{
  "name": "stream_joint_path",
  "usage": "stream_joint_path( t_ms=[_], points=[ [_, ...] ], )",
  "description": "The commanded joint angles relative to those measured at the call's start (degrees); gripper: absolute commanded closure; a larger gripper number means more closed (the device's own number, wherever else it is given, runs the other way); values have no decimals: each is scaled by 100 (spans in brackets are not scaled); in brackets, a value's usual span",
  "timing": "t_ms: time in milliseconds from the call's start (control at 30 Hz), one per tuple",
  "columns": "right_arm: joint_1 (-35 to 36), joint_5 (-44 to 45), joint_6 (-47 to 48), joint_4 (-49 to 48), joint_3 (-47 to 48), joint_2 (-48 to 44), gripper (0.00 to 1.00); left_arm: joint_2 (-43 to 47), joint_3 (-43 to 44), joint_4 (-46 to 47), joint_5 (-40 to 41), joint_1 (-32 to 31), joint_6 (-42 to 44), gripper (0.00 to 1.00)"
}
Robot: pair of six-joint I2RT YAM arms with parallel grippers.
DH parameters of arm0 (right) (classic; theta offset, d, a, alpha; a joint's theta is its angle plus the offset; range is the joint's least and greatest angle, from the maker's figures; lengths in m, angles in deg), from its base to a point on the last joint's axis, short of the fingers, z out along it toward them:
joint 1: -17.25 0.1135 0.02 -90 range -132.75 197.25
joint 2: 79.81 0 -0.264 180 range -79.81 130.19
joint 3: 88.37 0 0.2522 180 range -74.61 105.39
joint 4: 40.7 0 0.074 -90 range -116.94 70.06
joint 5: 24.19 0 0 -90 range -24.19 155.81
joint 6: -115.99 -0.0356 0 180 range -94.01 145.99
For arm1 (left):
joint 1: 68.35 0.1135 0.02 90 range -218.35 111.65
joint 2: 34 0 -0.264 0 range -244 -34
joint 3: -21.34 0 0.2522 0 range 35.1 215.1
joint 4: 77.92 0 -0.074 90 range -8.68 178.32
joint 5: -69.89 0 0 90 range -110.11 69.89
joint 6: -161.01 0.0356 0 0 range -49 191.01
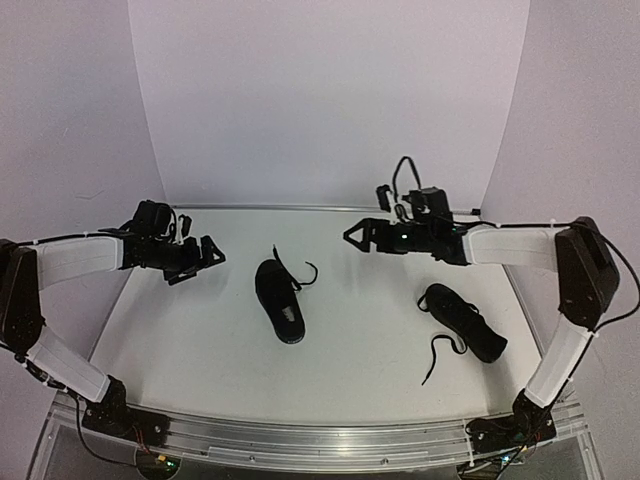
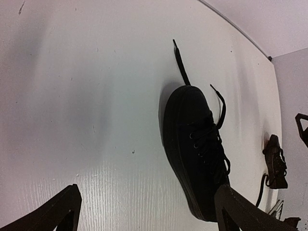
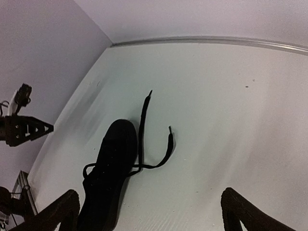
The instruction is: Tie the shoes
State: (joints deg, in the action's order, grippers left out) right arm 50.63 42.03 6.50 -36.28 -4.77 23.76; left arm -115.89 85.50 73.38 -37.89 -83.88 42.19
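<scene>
Field notes. The overhead view alone took in both arms and both shoes. The left wrist view caught the centre shoe (image 2: 195,149) close up with its eyelets showing, and the right-hand shoe (image 2: 275,161) small beyond it. The right wrist view held only the centre shoe and its loose laces (image 3: 143,120).

- Left gripper (image 1: 198,262): over the left side of the table (image 1: 380,400), fingers spread wide, holding nothing. The centre shoe lay to its right, well apart.
- Right gripper (image 1: 352,236): over the far middle, also spread and empty. The centre shoe lay nearer and to its left, the right-hand shoe nearer and to its right.
- Shoes: all black, low-cut, standing on their soles, laces untied and trailing. From above, a pale label showed inside the centre one.
</scene>
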Motion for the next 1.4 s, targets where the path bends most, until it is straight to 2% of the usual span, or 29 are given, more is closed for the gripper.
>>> stream_joint_path(
  t_ms=[0,167,367,567,633,900,1033,1067,1367],
  points=[
    [787,397,552,1194,1134,904,2,24,284,-153,156,-4,126,0],
    [1408,567,801,1973,2188,1848,2,20,251,-159,151,-11,113,0],
    [1631,651,767,2352,2622,2346,5,-96,271,-173,158,-11,87,0],
    [1794,440,658,2385,2451,2488,20,-231,275,-64,126,-19,13,0],
    [1841,413,624,2385,2389,2525,28,-292,277,-37,126,-17,-9,0],
    [1871,411,352,2280,1886,2062,67,-458,353,-37,132,-13,-45,0],
    [1874,453,87,2077,1310,1568,95,-565,352,66,25,-13,-43,0],
    [1874,454,-32,2016,1159,1436,100,-607,342,120,-52,-18,-45,0],
    [1996,705,-1156,1405,-484,-36,100,-927,323,494,-385,-318,-41,1]
  ],
)
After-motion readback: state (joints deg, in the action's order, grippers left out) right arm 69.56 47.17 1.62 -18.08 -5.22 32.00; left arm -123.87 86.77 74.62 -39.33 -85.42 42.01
